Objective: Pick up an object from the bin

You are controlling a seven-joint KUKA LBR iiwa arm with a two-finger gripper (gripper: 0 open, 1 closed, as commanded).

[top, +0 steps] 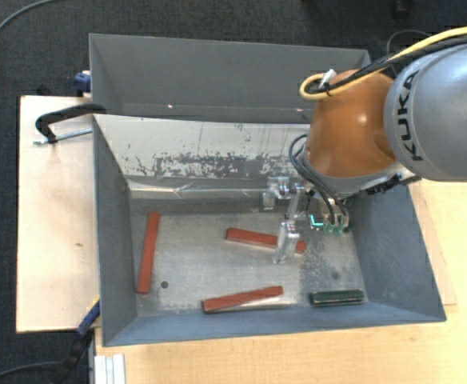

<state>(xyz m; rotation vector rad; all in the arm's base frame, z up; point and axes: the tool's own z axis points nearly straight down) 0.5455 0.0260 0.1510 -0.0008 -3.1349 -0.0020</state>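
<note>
Red-brown bar (249, 238) lies flat at mid-floor of the grey metal bin (112, 238), long axis running left to right and tilted slightly down toward the right. The gripper (285, 253) is down on the right end of this red-brown bar, its tip at or just above the bar's surface; contact cannot be confirmed. Whether the gripper is apart or together cannot be told from this angle, and nothing is seen lifted off the floor. Above it sit the orange cover (349, 134) and the grey arm (445, 110), entering from the right over the bin's right rim.

Room: the bar's left half is uncovered, with bare floor on all sides of it. The back wall stands behind the gripper body, near but apart. The right sloped wall is close to the wrist cables.

Other contents:
- left bar (147, 253), same red-brown kind, nearly upright in the view, near the left wall, well apart from the gripper.
- front bar (242, 299), same kind, near the front wall, lying left to right, apart from the centre one.
- dark green bar (337, 298), short, front right corner, below and right of the gripper, not touching it.
- small dark speck (164, 286) on the floor beside the left bar.

No item lies on top of the centre bar.
</note>
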